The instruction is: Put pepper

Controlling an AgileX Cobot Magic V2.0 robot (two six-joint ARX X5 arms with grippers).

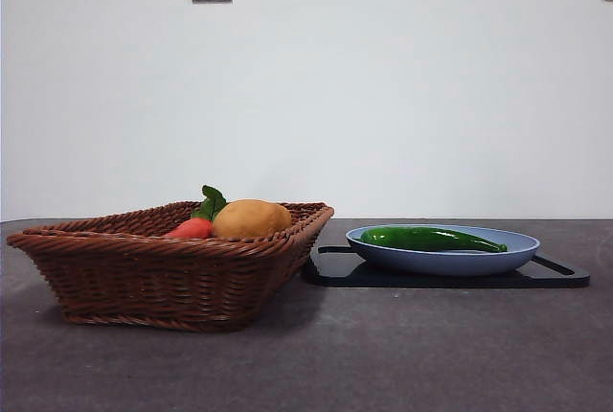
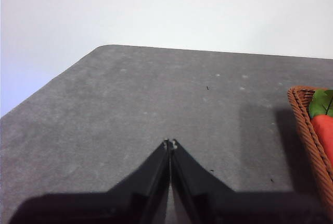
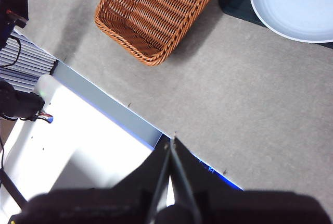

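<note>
The long green pepper [image 1: 429, 238] lay flat in the blue plate [image 1: 450, 261], with its thin tip pointing toward 3 o'clock in the front view. The plate sat on a black board [image 1: 556, 276] on the gray table [image 1: 383, 354]. Just beside the board, at its 9 o'clock side, stood a brown woven basket [image 1: 163, 273]. Inside the basket were a small red vegetable [image 1: 190, 229] with green leaves and a round yellow-brown potato [image 1: 251, 217], touching each other. The left gripper [image 2: 170, 143] was pressed tight together with nothing in it, over bare table, well apart from the pepper, with the basket edge off to one side. The right gripper [image 3: 172, 140] was also pressed together and held nothing, over the near edge of the table, well apart from the plate and basket
</note>
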